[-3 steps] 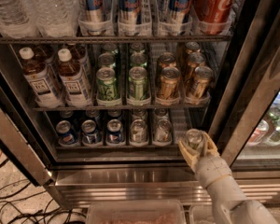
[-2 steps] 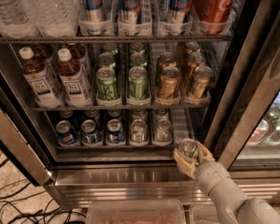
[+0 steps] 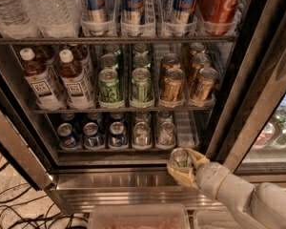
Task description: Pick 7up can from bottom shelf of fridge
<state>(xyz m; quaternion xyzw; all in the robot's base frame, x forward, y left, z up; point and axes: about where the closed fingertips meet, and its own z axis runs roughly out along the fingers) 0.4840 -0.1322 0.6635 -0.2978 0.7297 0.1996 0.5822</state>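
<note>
The fridge (image 3: pixel 257 66) stands open in front of me, with a steel frame and wire racks. My gripper (image 3: pixel 182 166) is at the lower right, just in front of the bottom shelf (image 3: pixel 133 151) and above its steel ledge. It is shut on the 7up can (image 3: pixel 179 157), which stands upright between the pale fingers (image 3: pixel 196 156). Only the can's silver top and a little of its pale side show. The rightmost lane (image 3: pixel 186 128) of the bottom shelf is empty.
Blue-and-red cans (image 3: pixel 90 135) and pale silvery cans (image 3: pixel 142 133) fill the other bottom lanes. Green and gold cans and tea bottles (image 3: pixel 76 82) sit on the rack above. The glass door (image 3: pixel 276 123) is at the right, a plastic bin (image 3: pixel 138 218) below, and cables (image 3: pixel 19 213) on the floor.
My gripper has moved left and down with the can in it, out of the bottom shelf's right lane to just above the steel ledge.
</note>
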